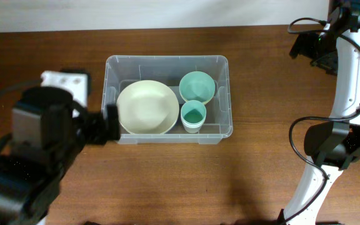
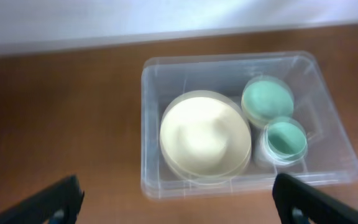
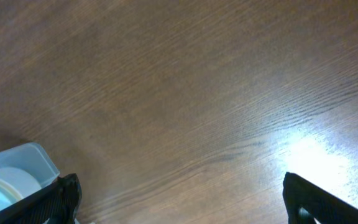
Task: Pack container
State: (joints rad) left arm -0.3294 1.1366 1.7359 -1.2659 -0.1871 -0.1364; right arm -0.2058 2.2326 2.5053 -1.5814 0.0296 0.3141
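The clear plastic container [image 1: 167, 59] stands mid-table. Inside it are a large cream bowl [image 1: 147, 107] at the left, a teal bowl [image 1: 197, 87] at the back right and a teal cup [image 1: 194, 116] at the front right. My left gripper [image 1: 109, 122] is open and empty, just outside the container's left wall. The left wrist view shows its fingers wide apart [image 2: 178, 193] above the container [image 2: 225, 59], the cream bowl [image 2: 205, 135], the teal bowl [image 2: 267, 101] and the cup [image 2: 284, 139]. My right gripper [image 1: 306, 46] is open and empty, far to the right; its wrist view [image 3: 180, 185] shows bare wood.
Brown wooden table [image 1: 167, 181] all round. A white plate [image 1: 64, 79] sits on the left arm. A corner of the container [image 3: 30, 152] shows at the lower left of the right wrist view. The right arm and its cables stand along the right edge [image 1: 342, 125].
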